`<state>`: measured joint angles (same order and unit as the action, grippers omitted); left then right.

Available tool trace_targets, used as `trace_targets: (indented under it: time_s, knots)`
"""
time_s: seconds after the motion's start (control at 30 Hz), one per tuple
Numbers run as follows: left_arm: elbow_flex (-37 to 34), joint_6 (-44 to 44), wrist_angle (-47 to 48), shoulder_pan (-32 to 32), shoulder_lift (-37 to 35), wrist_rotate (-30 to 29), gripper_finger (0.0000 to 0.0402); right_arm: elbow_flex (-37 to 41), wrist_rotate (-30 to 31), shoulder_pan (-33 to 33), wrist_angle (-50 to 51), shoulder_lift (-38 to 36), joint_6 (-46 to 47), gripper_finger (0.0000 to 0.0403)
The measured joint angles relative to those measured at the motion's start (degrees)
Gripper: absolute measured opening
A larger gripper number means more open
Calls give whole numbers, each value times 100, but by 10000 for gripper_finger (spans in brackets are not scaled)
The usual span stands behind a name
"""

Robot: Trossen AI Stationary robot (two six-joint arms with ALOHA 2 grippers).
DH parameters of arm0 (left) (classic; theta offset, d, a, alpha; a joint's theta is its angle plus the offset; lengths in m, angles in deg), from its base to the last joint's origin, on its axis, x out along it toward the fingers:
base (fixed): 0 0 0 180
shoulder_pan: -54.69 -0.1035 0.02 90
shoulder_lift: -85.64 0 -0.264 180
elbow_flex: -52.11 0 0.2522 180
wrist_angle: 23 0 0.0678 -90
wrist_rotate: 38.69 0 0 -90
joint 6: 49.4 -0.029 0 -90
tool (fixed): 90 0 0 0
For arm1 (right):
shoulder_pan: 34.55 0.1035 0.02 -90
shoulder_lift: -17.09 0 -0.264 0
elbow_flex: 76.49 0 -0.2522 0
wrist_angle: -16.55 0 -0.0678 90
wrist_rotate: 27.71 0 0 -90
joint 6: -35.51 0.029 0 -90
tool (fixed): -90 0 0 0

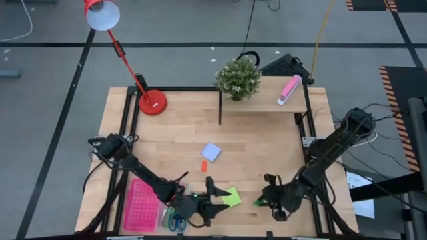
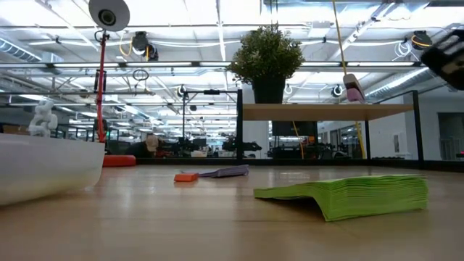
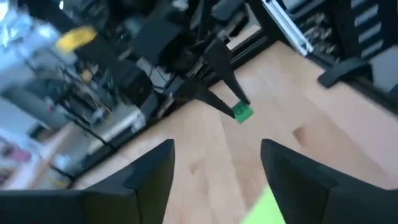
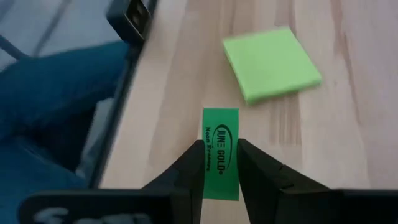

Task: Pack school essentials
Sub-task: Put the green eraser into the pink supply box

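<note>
The right gripper [image 4: 217,163] is clamped on a small green block [image 4: 221,153], a little oblong with black lettering, held well above the wood a short way from the green note pad [image 4: 271,63]. The block's long axis runs straight out along the fingers, pointing roughly toward the pad's near edge. From above, that block [image 1: 257,201] sits just beside the pad [image 1: 231,197], on the side away from the pink tray [image 1: 142,206], and close to the table's front edge [image 1: 280,230], so there's not much room that way. The left gripper [image 1: 215,198] hangs right at the pad's other side with its fingers [image 3: 147,180] spread and nothing between them. Blue-handled scissors [image 1: 177,221] lie between the pad and the tray, handles toward the front edge. Farther back from the pad there's a tiny orange block [image 1: 204,166] and a pale-blue note pad [image 1: 211,152], turned a bit diagonal, with lots of bare wood around them. Way beyond are the red lamp [image 1: 152,102], a potted plant [image 1: 238,78], and a pink-and-white block [image 1: 289,89] on the raised shelf.
</note>
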<state>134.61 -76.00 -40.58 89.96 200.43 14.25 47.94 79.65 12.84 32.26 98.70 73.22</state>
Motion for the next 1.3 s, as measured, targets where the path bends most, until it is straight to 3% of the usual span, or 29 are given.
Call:
trace_targets:
  time_s: [0.23,0.67,0.9,1.03,1.17,1.3]
  knots:
    - [812,-1497,501,-189,541,195,253,-1,-680,-652,-570,-149,-522,77]
    - [1142,-1950,1130,-333,599,299,195,72,-1632,-1561,-2049,-156,-1016,77]
    - [1142,-2311,938,-339,599,-32,117,256,-2071,-1759,-2484,-156,-987,77]
    - [1142,-2282,941,-375,599,-24,61,458,-1983,-1778,-2771,-156,-836,79]
    - [1142,-2094,922,-375,599,74,15,592,-1932,-1776,-3061,-156,-838,110]
    - [1142,-1734,1034,-370,599,80,27,600,-1890,-1783,-3052,-160,-975,172]
